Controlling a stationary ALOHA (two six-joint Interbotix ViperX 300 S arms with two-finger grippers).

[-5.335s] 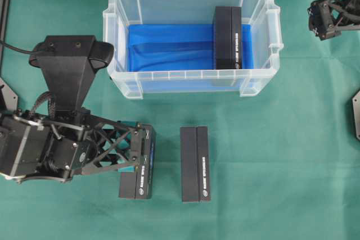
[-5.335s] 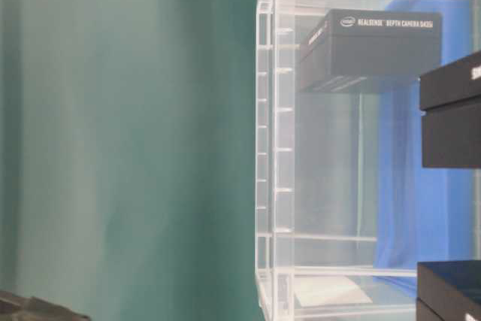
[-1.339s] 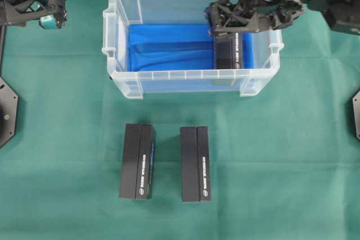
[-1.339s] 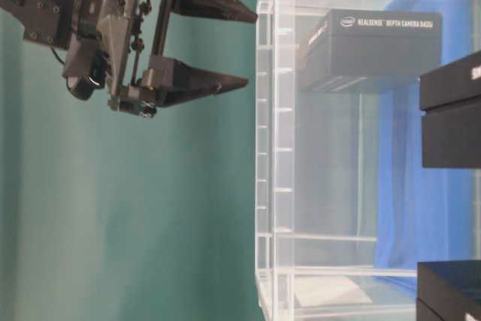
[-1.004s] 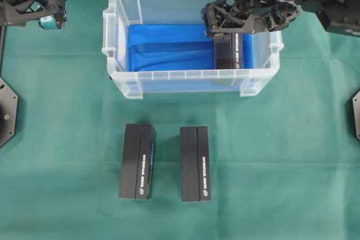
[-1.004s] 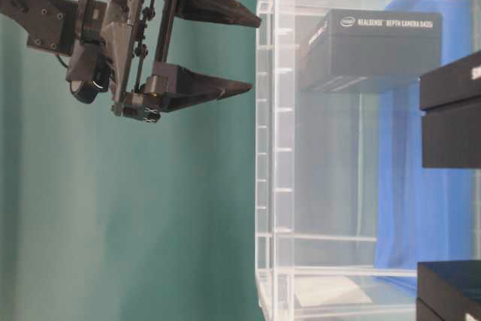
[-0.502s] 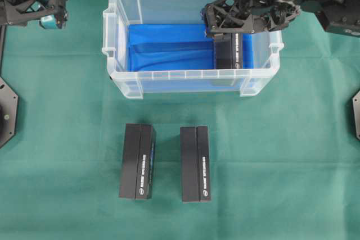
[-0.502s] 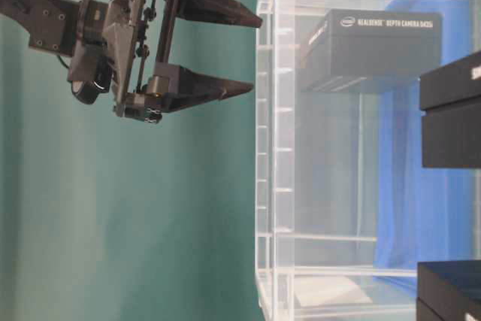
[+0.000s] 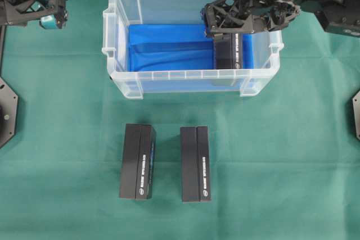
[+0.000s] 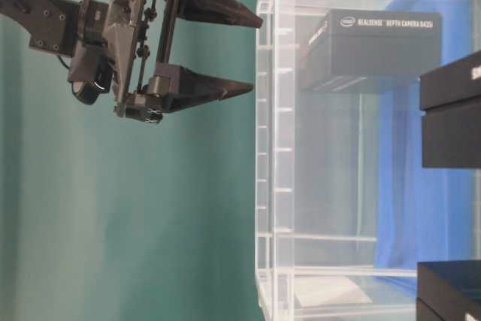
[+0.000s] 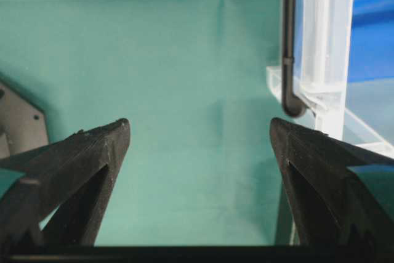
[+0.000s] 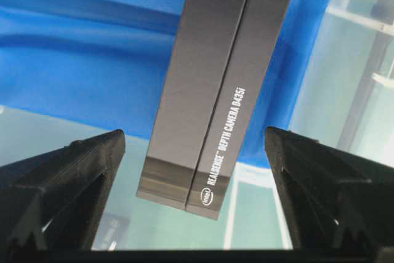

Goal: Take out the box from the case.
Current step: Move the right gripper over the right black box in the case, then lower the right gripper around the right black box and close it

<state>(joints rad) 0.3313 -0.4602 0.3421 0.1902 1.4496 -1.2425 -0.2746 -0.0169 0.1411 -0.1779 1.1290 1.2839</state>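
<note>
The box [image 9: 228, 46] lies on the blue lining [image 9: 169, 46] at the right end of the case [image 9: 191, 73], the only thing inside it. The right hand [image 9: 209, 22] hovers above the box's far end, fingers spread; it should probably sink squarely so they straddle the long sides, clear of the wall. The left hand [image 9: 61, 5], also spread, idles far left; two more boxes [image 9: 166, 162] lie on the bench [image 9: 292, 167].

surface: green cloth [image 9: 292, 167] | on it: case [image 9: 118, 74], two black boxes [image 9: 138, 161] [image 9: 195, 163]
</note>
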